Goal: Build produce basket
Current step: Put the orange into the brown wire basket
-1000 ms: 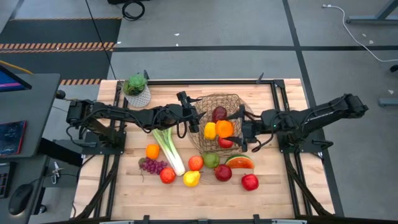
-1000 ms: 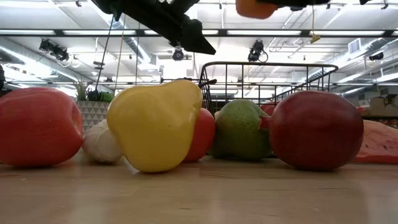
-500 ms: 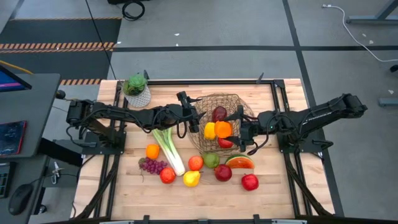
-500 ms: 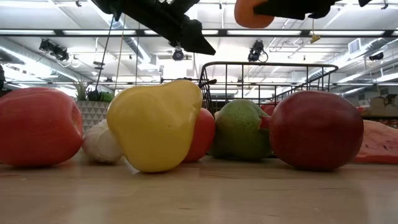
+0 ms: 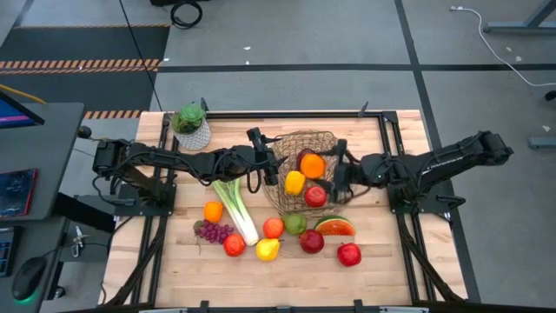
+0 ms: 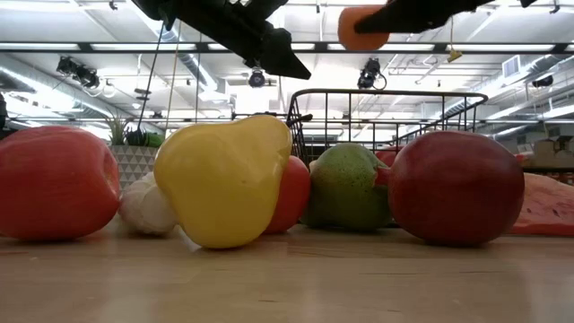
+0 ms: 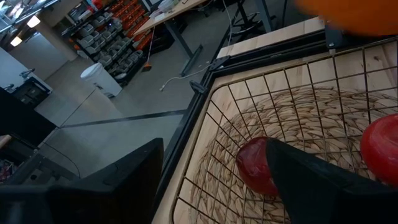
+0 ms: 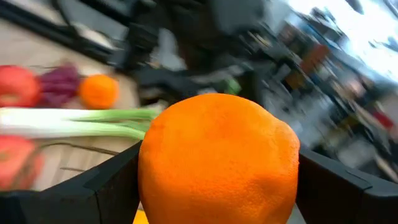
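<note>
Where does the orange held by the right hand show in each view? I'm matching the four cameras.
High view: the orange is over the basket, at the right hand.
Low view: near the top edge, above the basket's rim.
Left wrist view: an orange blur at the upper right corner, over the basket's wire.
Right wrist view: fills the centre, between the fingers.
Shared landmark: the basket, not clear in the right wrist view.

Both pincers crowding basket [image 5: 287,198] rim

Grey floor [image 5: 287,35] with hazard-striped tape [image 5: 82,63] — ceiling strip lights [image 6: 108,47] overhead.
</note>
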Robot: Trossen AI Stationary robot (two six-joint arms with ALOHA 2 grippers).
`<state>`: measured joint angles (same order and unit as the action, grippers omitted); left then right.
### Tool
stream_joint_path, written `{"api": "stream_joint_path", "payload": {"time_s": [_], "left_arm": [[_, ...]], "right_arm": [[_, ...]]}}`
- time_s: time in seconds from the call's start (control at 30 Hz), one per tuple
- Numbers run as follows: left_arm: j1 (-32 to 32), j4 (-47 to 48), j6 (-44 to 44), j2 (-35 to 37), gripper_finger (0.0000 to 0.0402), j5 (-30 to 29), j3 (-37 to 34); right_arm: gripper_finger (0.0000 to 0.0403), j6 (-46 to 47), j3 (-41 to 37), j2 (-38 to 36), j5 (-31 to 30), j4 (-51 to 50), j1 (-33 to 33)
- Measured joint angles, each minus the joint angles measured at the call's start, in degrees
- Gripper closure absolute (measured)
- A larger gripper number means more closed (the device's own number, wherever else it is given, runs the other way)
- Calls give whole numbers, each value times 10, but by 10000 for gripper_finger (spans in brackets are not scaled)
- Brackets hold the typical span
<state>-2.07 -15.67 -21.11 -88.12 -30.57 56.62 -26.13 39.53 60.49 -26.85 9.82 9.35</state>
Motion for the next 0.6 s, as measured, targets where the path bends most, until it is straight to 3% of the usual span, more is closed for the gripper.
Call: {"api": "stream_joint_path", "payload": {"time_s": [0.1, 0.6], "left_arm": [[0, 0, 0, 0, 113, 0, 0], [0, 1, 0, 0, 113, 0, 0]], "right_arm": [[52, 60, 0, 0, -23, 0, -14], [52, 400, 0, 0, -21, -58, -105]]}}
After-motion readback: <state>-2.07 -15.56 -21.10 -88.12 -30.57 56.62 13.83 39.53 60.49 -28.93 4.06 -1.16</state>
